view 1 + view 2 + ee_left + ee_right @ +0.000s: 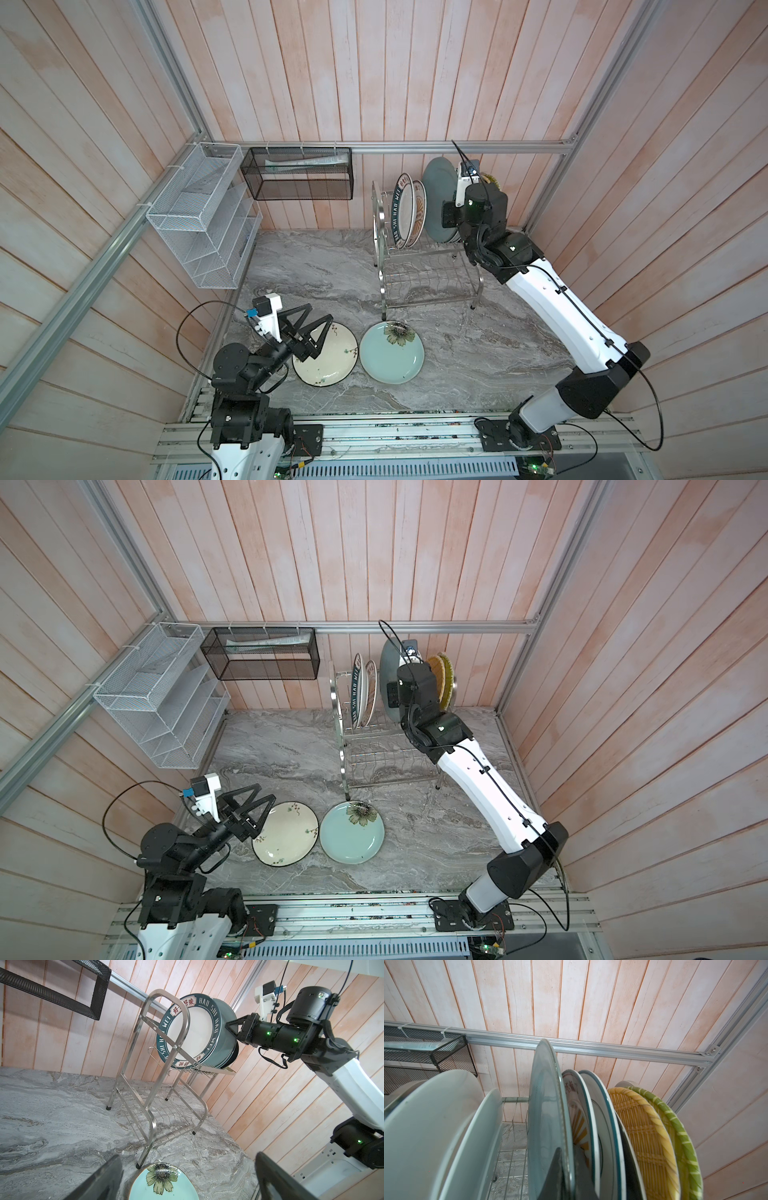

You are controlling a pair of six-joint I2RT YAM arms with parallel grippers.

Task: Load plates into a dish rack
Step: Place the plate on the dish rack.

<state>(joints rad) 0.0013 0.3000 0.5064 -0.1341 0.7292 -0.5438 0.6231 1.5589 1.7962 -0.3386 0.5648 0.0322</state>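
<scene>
Being pinched by the shut right gripper point(227, 1026) is the rim of the grey plate point(544, 1105), which is being held upright in the upper tier of the dish rack point(382, 291), apparently while being seated in a slot. That tier is being filled around it. A lettered plate point(402, 210) and a sunburst plate point(419, 210) are standing on one side, and a teal-rimmed plate point(604, 1126), a woven yellow plate point(639, 1126) and a green woven plate point(679, 1136) on the other. The lower tier is being left bare.

The left gripper point(319, 311) is being held wide open and empty over the edge of the cream floral plate point(328, 361). That plate is lying flat on the grey marbled tabletop point(478, 353), just beside the pale blue plate point(390, 357). By judgement, these two are what is left to load.

The scene is being enclosed by pale plank walls point(374, 62), with a white mesh basket point(195, 216) and a black mesh box point(299, 195) hanging from aluminium rails point(415, 146).
</scene>
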